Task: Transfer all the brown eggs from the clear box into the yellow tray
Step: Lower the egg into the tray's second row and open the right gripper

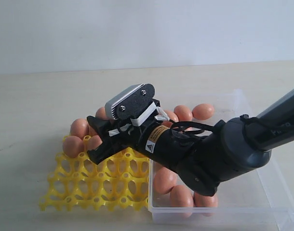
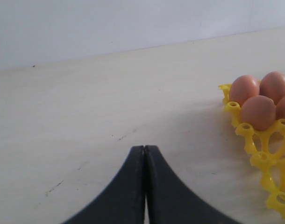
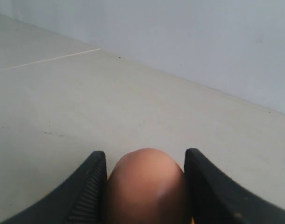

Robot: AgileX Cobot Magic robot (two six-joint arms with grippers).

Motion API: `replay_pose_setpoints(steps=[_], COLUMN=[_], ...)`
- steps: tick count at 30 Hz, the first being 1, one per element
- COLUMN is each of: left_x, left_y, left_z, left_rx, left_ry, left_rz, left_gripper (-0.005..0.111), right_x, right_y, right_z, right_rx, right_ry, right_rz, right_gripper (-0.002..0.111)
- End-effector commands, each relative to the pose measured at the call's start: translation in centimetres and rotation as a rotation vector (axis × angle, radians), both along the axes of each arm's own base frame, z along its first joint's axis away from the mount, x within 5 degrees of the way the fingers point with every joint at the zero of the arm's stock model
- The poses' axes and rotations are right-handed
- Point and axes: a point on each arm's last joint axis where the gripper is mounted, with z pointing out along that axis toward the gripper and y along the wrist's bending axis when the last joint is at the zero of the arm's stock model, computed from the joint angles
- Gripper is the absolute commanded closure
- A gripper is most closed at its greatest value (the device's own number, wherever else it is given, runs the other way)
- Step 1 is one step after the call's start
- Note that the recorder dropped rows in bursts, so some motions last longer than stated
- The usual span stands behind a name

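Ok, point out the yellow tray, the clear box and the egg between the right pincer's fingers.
yellow tray (image 1: pixel 77 187), exterior view, bare lattice of cups at its front left.
clear box (image 1: pixel 243 216), exterior view, its near wall.
held brown egg (image 3: pixel 145 186), right wrist view, middle of its visible shell.

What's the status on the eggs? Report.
Left gripper shut, empty. Right gripper shut on a brown egg, over the yellow tray. More eggs in the clear box. Nothing blocking seen.

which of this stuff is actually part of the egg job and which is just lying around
Job: brown eggs, clear box, yellow tray, right gripper holding one egg.
Lying about: nothing loose; only the table, the wall, and the left gripper, shut and empty.
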Motion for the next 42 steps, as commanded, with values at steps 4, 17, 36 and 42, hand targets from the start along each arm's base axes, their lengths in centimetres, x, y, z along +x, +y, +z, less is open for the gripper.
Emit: replay_pose_setpoints(steps=[4,17,36,42], left_x=[0.0,0.0,0.0,0.0], left_y=[-0.1,-0.1,-0.1,-0.1], left_z=[0.2,0.2,0.2,0.2], left_rx=[-0.008,-0.008,-0.008,-0.008], left_ry=[-0.013,-0.013,-0.013,-0.013], left_rz=[-0.007,-0.007,-0.007,-0.007], left_gripper=[0.107,0.107,0.107,0.107], right_x=[0.3,0.0,0.6,0.5], right_y=[0.0,0.0,-0.8,-0.7], right_z=[0.0,-1.4,-2.0,-2.4], right_rx=[-0.051,-0.135,-0.207,-0.193], right_ry=[-0.038,0.018,0.048,0.049], right_rz=[0.004,0.031,0.015,0.029], right_gripper=[0.108,0.108,0.108,0.108])
